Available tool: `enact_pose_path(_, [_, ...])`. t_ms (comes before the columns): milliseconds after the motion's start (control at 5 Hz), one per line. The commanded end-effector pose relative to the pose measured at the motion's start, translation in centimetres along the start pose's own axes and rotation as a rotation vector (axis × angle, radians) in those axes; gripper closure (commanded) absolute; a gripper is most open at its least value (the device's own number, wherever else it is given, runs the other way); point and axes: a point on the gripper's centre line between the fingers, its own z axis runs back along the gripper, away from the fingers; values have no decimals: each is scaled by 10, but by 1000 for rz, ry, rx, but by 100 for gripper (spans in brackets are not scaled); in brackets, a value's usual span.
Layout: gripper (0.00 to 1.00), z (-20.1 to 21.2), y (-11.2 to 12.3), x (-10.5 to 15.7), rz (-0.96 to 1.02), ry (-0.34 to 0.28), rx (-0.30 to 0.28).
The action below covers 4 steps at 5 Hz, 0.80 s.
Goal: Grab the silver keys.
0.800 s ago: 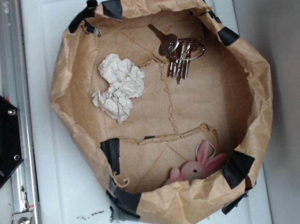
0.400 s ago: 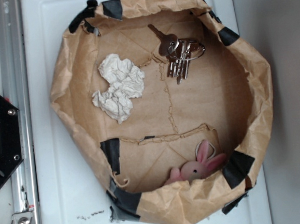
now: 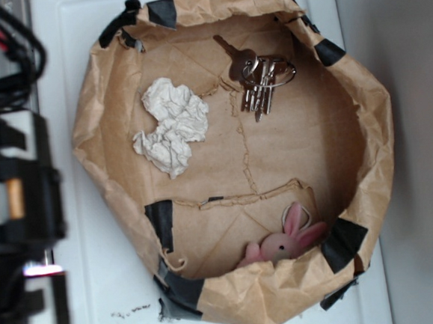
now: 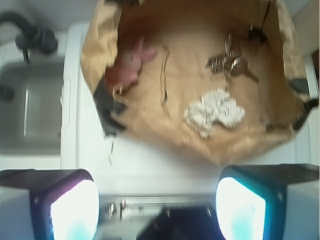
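White tabletop (image 3: 98,276), silver keys (image 3: 258,74) in paper bowl (image 3: 102,88) (untouched), gripper (image 4: 157,205) jaws wide apart, empty.

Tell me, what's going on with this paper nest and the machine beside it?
A robot arm is at the left edge, outside the brown paper basket, and touches nothing. Its gripper is open and empty, with the basket ahead of it. Inside lie the keys near the far wall, a crumpled paper ball and a pink bunny. It is meant to grab the keys, which lie untouched.
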Motion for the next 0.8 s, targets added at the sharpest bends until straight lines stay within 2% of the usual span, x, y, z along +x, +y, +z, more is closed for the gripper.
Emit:
enact_pose_path(0, [0,-33,18,46,57,-140,41])
enact_pose_path(200, [0,-48,39,66,200,-259,132])
enact_pose_path(400, [0,-64,51,69,258,-346,243])
enact_pose_path(600, [0,-68,52,69,291,-360,297])
